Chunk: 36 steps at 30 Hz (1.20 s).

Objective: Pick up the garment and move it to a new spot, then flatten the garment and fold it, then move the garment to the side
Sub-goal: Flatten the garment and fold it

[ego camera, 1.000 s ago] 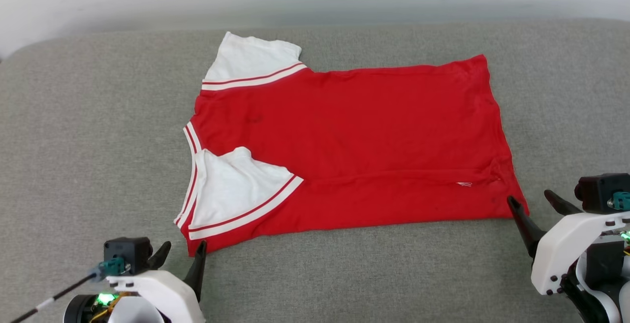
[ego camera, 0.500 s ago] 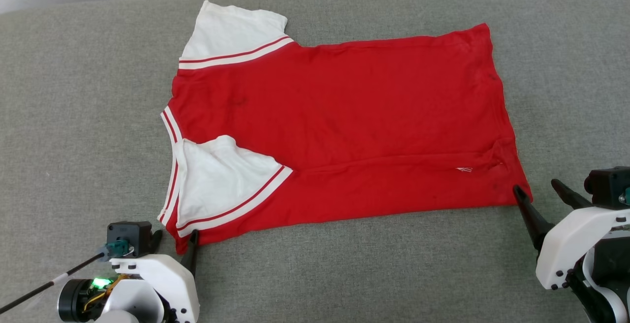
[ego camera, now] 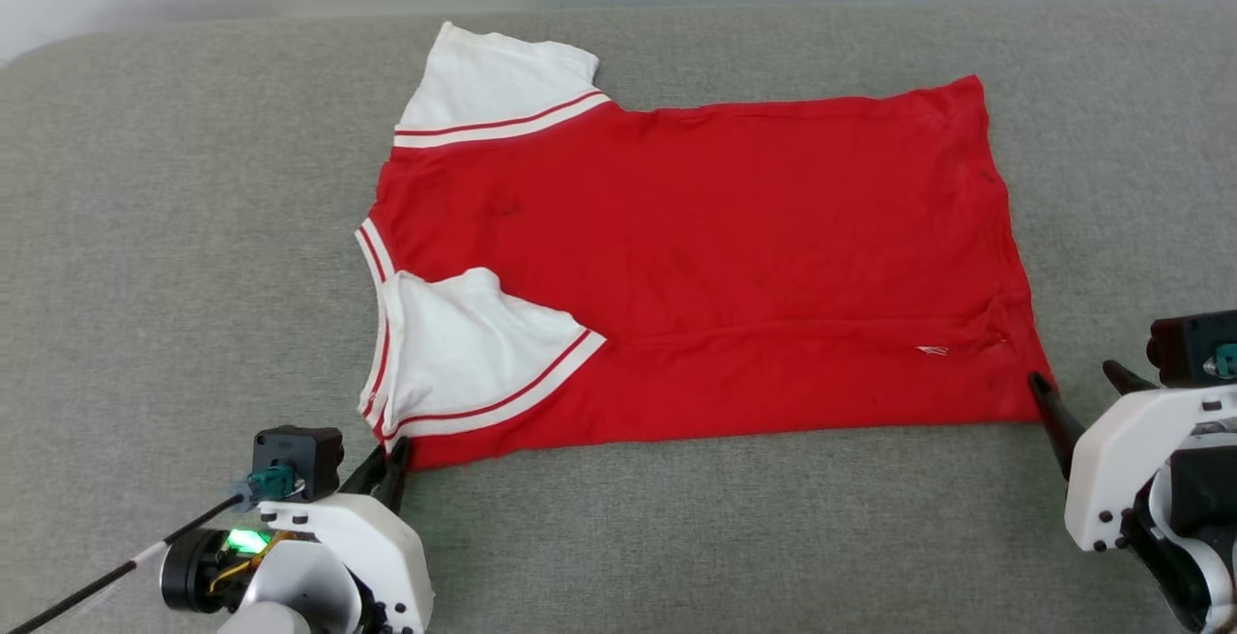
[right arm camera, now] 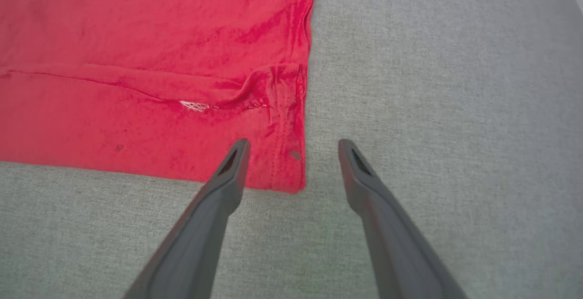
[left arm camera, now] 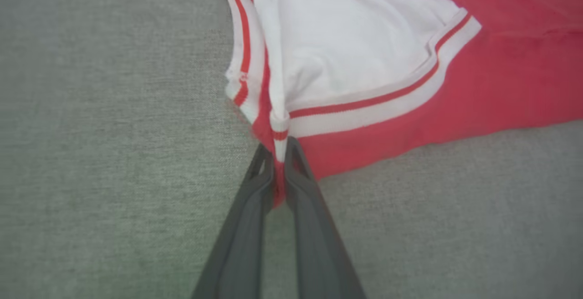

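Already done: T-shirt (ego camera: 696, 257) lies flattened on grey upholstery (ego camera: 174, 228), near sleeve turned in.
Left gripper (left arm camera: 278, 153): fingers pinching the collar-side near corner.
Right gripper (right arm camera: 294, 146): fingers spread astride the near hem corner, ungripped.
Remaining: apparently folding, then moving aside.

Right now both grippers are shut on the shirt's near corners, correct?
No: the right gripper is open, astride the hem corner of the shirt, per the right wrist view. The left gripper is shut on its near collar-side corner.
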Available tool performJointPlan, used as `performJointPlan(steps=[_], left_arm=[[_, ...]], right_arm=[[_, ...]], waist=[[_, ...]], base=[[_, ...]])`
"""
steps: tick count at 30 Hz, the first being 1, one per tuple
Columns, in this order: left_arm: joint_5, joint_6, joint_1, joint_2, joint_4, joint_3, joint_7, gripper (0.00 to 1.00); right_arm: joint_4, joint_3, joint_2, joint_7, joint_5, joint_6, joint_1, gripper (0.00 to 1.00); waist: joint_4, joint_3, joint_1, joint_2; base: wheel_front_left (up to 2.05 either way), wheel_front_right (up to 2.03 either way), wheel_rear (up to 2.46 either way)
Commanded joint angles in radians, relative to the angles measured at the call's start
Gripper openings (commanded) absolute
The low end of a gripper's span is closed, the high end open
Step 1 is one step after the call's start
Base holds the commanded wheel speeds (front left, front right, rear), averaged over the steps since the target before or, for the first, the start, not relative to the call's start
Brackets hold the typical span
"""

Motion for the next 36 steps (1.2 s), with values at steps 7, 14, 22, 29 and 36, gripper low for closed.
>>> performJointPlan(steps=[7, 14, 22, 29, 36], left_arm=[[0.051, 0.011, -0.001, 0.042, -0.116, -0.008, -0.025, 0.0], [0.074, 0.017, -0.009, 0.035, -0.185, -0.03, -0.027, 0.0], [0.079, 0.014, -0.022, 0.037, -0.183, -0.032, -0.039, 0.0], [0.097, 0.014, -0.008, 0.056, -0.149, -0.048, -0.031, 0.0], [0.076, 0.016, 0.035, 0.083, -0.132, -0.043, -0.02, 0.0]], right_arm=[[0.095, -0.026, 0.037, 0.078, -0.039, 0.0, -0.05, 1.0], [0.179, -0.055, 0.052, 0.098, -0.082, -0.001, -0.066, 1.0], [0.261, -0.05, 0.09, 0.141, -0.081, 0.0, -0.038, 1.0], [0.269, -0.059, 0.079, 0.131, -0.075, -0.001, -0.023, 0.0], [0.214, -0.083, 0.05, 0.112, -0.037, -0.001, -0.012, 0.0]], waist=[[0.046, -0.002, 0.0, 0.0], [0.078, 0.026, 0.0, 0.0], [0.094, 0.047, 0.0, 0.0], [0.079, 0.014, 0.0, 0.0], [0.056, -0.058, 0.0, 0.0]], base=[[0.0, 0.0, 0.0], [0.0, 0.0, 0.0], [0.0, 0.0, 0.0], [0.0, 0.0, 0.0], [0.0, 0.0, 0.0]])
